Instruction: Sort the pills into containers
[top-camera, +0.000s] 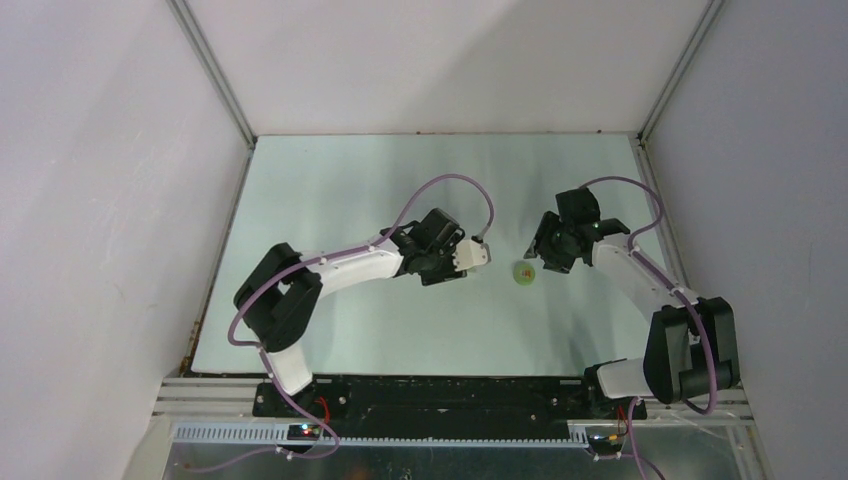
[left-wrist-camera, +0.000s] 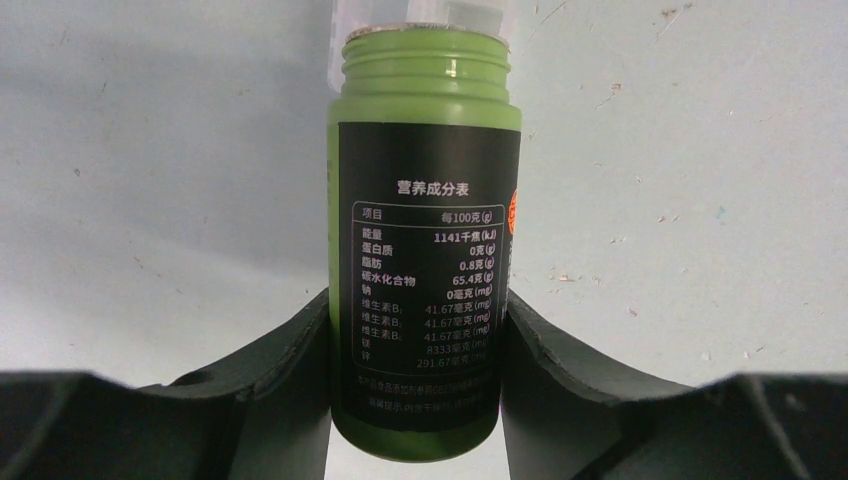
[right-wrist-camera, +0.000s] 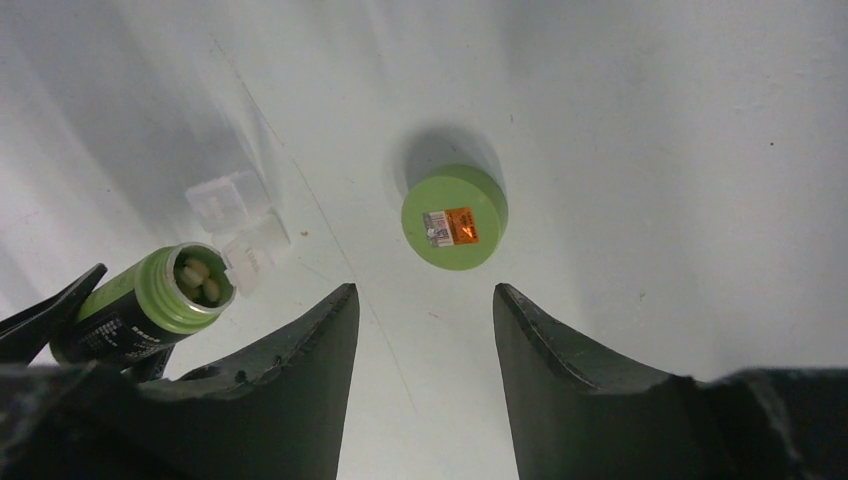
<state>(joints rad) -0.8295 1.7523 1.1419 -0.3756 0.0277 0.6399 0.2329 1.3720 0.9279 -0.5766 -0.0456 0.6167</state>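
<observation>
Pinching green bottle (left-wrist-camera: 425, 200) at mid-label with left gripper (left-wrist-camera: 418, 305). Carrying pills (right-wrist-camera: 200, 280) just inside bottle mouth: tiny, light, probably free-rolling, so likely pouring, not picking. Facing containers (right-wrist-camera: 235, 205) just beyond bottle mouth. Holding right gripper (right-wrist-camera: 425, 300) spread, empty, above cap (right-wrist-camera: 455, 218) beside bottle.
</observation>
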